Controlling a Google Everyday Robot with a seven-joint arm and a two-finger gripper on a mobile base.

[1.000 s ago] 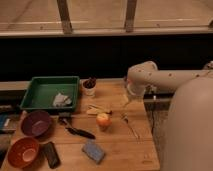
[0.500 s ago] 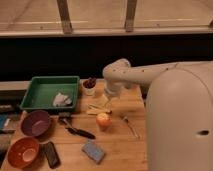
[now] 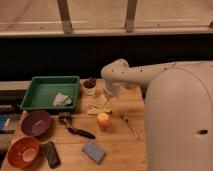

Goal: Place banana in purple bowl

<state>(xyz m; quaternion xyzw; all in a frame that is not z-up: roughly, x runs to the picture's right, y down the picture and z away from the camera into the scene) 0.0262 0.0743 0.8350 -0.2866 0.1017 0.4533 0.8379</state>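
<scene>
The banana [image 3: 96,111] is pale yellow and lies on the wooden table [image 3: 120,150], just behind a round orange-yellow fruit [image 3: 103,120]. The dark purple bowl [image 3: 36,123] sits empty near the table's left edge, well left of the banana. My white arm reaches in from the right, and its gripper [image 3: 106,99] hangs open just above and slightly behind the banana, holding nothing. The arm's bulky body fills the right side of the view.
A green tray [image 3: 35,100] with a crumpled white cloth stands at the back left. A small cup [image 3: 90,87] is beside it. An orange-brown bowl [image 3: 23,151], a black flat object [image 3: 50,154], a blue sponge [image 3: 93,151], a black brush [image 3: 77,131] and a thin utensil [image 3: 131,125] lie in front.
The arm has swung leftward across the table, and the gripper has moved from the right side to just over the banana. The objects on the table have not moved.
</scene>
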